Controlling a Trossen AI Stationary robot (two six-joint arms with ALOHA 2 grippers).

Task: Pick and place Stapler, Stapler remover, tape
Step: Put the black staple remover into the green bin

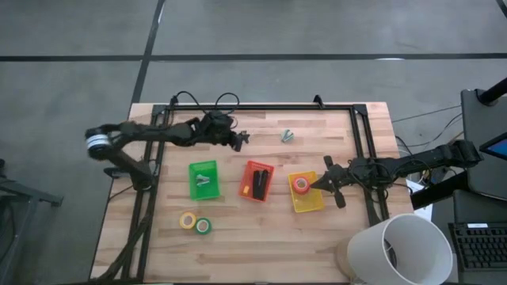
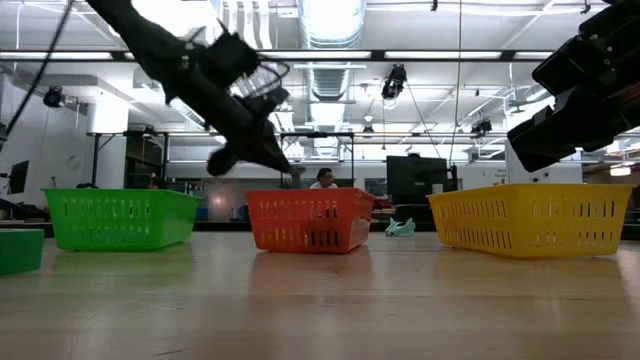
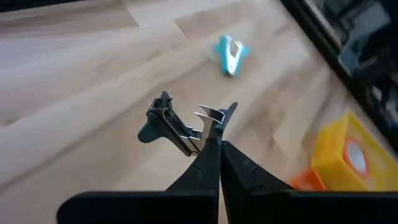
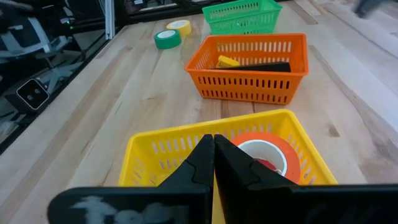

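Worktop: pale wooden planks with a black frame along its edges; a workshop with ceiling lights shows behind it in the low view
Landmark: orange bin, middle of three bins in a row on the worktop
Left tool: raised above the worktop, beyond the orange bin and toward the green bin's side; fingers pinched together on a dark claw-shaped staple remover, which hangs clear of the wood
Teal staple remover: lying on bare wood beyond the orange bin, near the left tool but apart from it, nothing between them
Stapler: black, lying inside the orange bin beside a yellow item
Green bin: just left of the orange bin; a small pale item lies in it
Yellow bin: just right of the orange bin; holds the red-orange tape roll
Right tool: closed and empty, hovering over the yellow bin's near rim
Loose tape: yellow roll and green roll, touching, on the wood in front of the green bin
White bucket: off the worktop's corner past the yellow bin
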